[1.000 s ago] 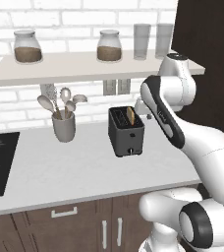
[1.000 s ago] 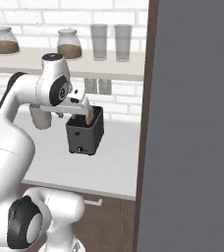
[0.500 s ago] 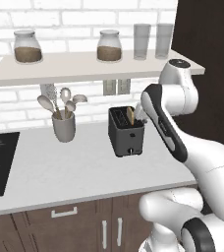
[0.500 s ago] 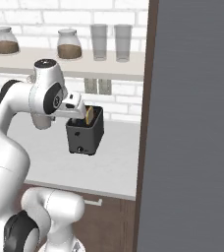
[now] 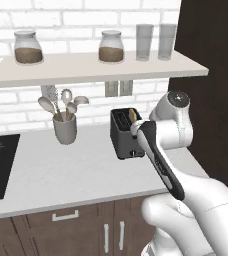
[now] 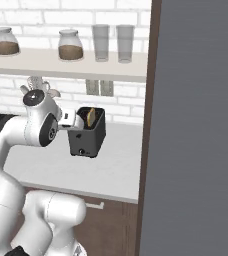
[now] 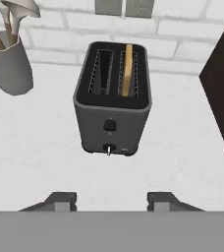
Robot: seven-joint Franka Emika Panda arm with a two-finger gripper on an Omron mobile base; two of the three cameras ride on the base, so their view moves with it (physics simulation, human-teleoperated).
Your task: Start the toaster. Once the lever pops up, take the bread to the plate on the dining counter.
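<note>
Now my gripper (image 7: 111, 201) hangs near the toaster (image 7: 112, 98), fingers apart and empty; the bread (image 7: 127, 70) stands in its right slot.

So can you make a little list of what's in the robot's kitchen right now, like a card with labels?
toaster: dark, on the pale worktop, front facing the hand camera
bread: upright in the right slot, left slot empty
lever: on the front face
gripper: open, holding nothing, back from the toaster
utensil cup: grey, left of the toaster
shelf: two jars, two glasses
</note>
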